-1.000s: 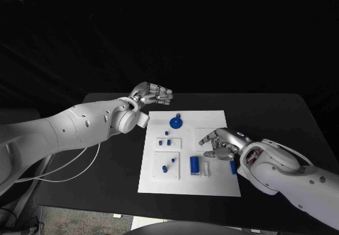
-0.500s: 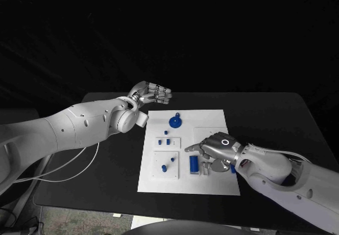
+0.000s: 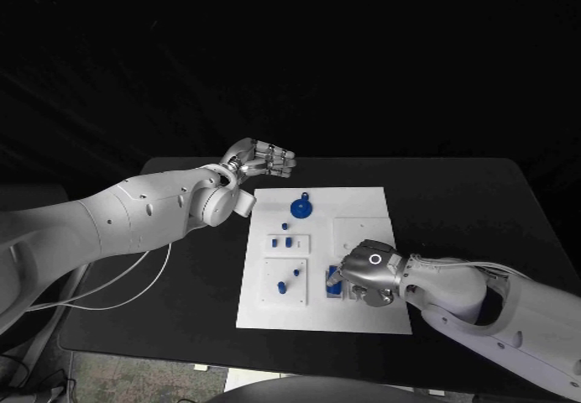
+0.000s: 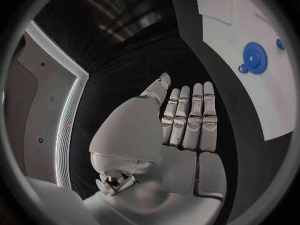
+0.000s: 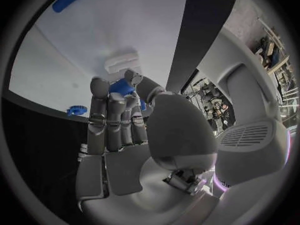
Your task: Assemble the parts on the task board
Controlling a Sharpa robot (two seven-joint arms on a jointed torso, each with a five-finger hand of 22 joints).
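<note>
The white task board [image 3: 363,210] lies in the middle of the black table. On it are a blue gear [image 3: 301,207], several small blue pegs [image 3: 281,244] and an upright blue block [image 3: 332,281]. My right hand [image 3: 367,270] hovers low over the board's near right part, right beside the blue block. In the right wrist view its thumb and fingers are around the blue block, not yet gripping it, just short of a white holder [image 5: 122,62] on the board. My left hand [image 3: 258,159] hangs above the table's far left edge, holding nothing, its fingers [image 4: 190,120] straight and side by side.
Bare black table [image 3: 472,201] lies to the right of the board and beyond it. My left forearm [image 3: 145,214] reaches over the table's left side. The blue gear [image 4: 253,59] and the board's far corner lie near the left hand.
My right hand has moved left from the board's right edge to the blue block. The blue piece that lay beside that edge is no longer seen there. The left hand stayed put.
</note>
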